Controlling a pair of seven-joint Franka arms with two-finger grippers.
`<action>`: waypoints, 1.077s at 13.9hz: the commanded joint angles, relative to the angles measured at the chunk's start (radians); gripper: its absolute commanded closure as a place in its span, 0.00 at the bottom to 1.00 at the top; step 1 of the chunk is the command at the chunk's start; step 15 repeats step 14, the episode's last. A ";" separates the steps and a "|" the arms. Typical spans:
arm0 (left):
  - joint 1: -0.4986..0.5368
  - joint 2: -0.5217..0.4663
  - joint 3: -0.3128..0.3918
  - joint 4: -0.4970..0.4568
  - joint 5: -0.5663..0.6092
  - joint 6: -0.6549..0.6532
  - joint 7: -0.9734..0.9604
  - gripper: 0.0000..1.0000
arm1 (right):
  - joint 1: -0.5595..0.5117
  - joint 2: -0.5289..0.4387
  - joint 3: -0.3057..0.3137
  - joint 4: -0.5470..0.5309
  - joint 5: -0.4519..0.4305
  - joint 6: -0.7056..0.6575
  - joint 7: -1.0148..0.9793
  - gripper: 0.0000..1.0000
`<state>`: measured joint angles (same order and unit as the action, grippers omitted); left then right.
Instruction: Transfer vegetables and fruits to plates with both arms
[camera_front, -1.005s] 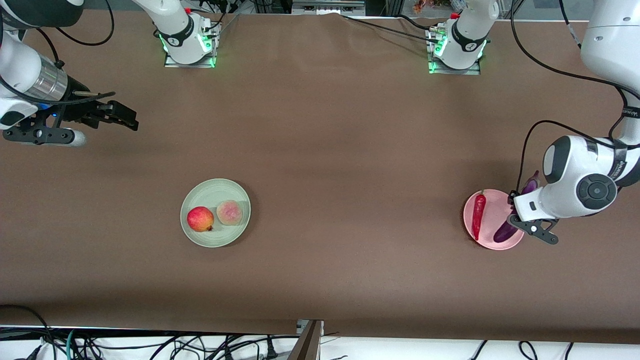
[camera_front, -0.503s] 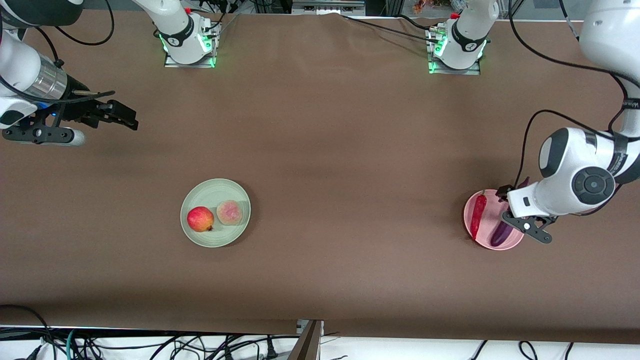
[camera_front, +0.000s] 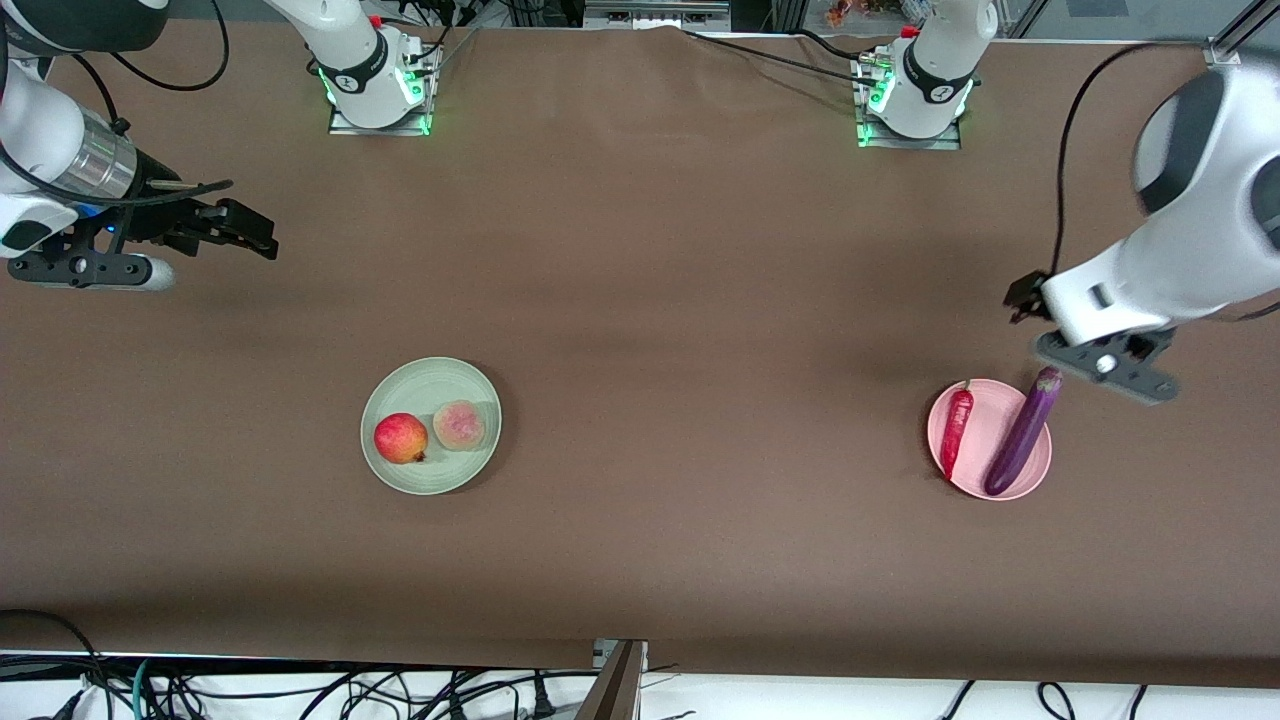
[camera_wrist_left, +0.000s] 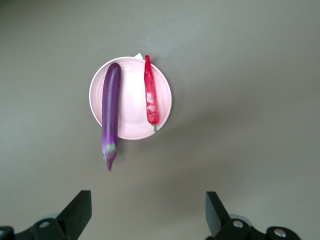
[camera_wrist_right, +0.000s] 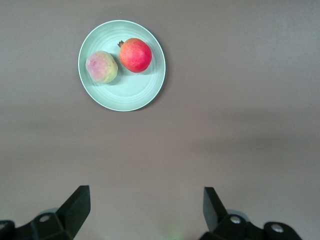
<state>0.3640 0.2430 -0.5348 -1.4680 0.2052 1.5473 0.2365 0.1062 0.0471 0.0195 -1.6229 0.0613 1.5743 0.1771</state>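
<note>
The purple eggplant (camera_front: 1021, 432) and the red chili (camera_front: 957, 430) lie side by side on the pink plate (camera_front: 985, 425). The eggplant's stem end overhangs the rim. My left gripper (camera_front: 1025, 297) is open and empty, up in the air over the bare table beside that plate. Its wrist view shows the plate (camera_wrist_left: 131, 100), eggplant (camera_wrist_left: 110, 112) and chili (camera_wrist_left: 151, 95) well clear of the gripper (camera_wrist_left: 146, 200). The red fruit (camera_front: 401, 438) and the fuzzy fruit (camera_front: 459, 425) sit on the green plate (camera_front: 425, 380). My right gripper (camera_front: 240, 230) waits open and empty at the right arm's end, also shown in its wrist view (camera_wrist_right: 145, 197).
The brown table carries only the two plates. The arm bases (camera_front: 378, 85) (camera_front: 915, 95) stand along its top edge. Cables and a wooden piece (camera_front: 620, 680) lie along the edge nearest the front camera.
My left gripper has let go of the eggplant, risen and drawn back from the pink plate toward the bases. The eggplant now lies free on the plate. The right arm has not moved.
</note>
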 joint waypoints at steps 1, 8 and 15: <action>-0.049 -0.008 0.015 0.093 -0.038 -0.071 -0.034 0.00 | -0.002 -0.003 0.008 0.003 -0.014 -0.016 -0.013 0.00; -0.439 -0.212 0.453 -0.065 -0.118 -0.012 -0.239 0.00 | -0.005 -0.010 0.001 0.004 -0.011 -0.014 -0.028 0.00; -0.421 -0.330 0.472 -0.222 -0.144 0.027 -0.236 0.00 | -0.005 -0.038 0.007 0.017 -0.015 -0.022 -0.028 0.00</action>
